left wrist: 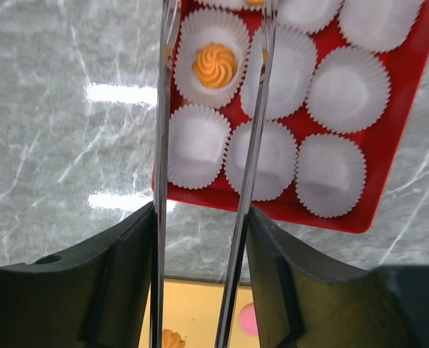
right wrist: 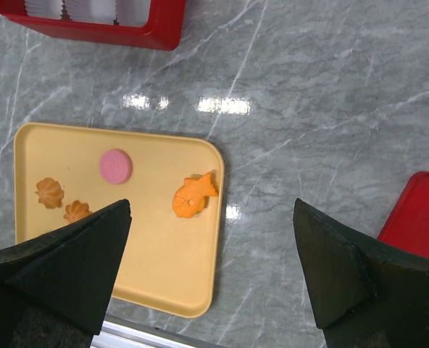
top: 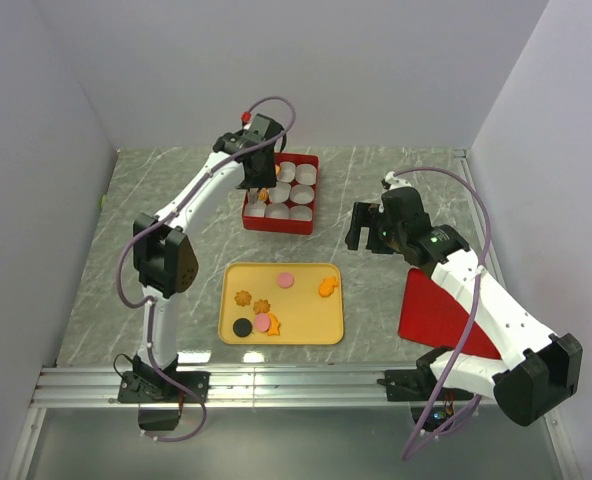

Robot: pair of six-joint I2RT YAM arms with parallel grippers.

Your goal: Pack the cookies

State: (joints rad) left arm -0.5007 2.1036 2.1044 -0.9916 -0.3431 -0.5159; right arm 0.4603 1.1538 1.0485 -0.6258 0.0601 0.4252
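**Orange swirl cookie in a cup, both jaws apart**

The left arm (top: pixel 196 190) reached over the red box (top: pixel 281 226) at the far side of the surface (top: pixel 126 200). Its thin jaws stood apart on either side of an orange swirl cookie (left wrist: pixel 214 64), which lay in a white paper cup (left wrist: pixel 189 32). The right arm (top: pixel 476 290) held its jaws spread wide above the bare surface beside the yellow tray (right wrist: pixel 164 275). On the tray lay a pink round (right wrist: pixel 115 166), an orange fish-shaped cookie (right wrist: pixel 194 196), tan flower cookies (right wrist: pixel 48 192) and a black round (top: pixel 242 327).
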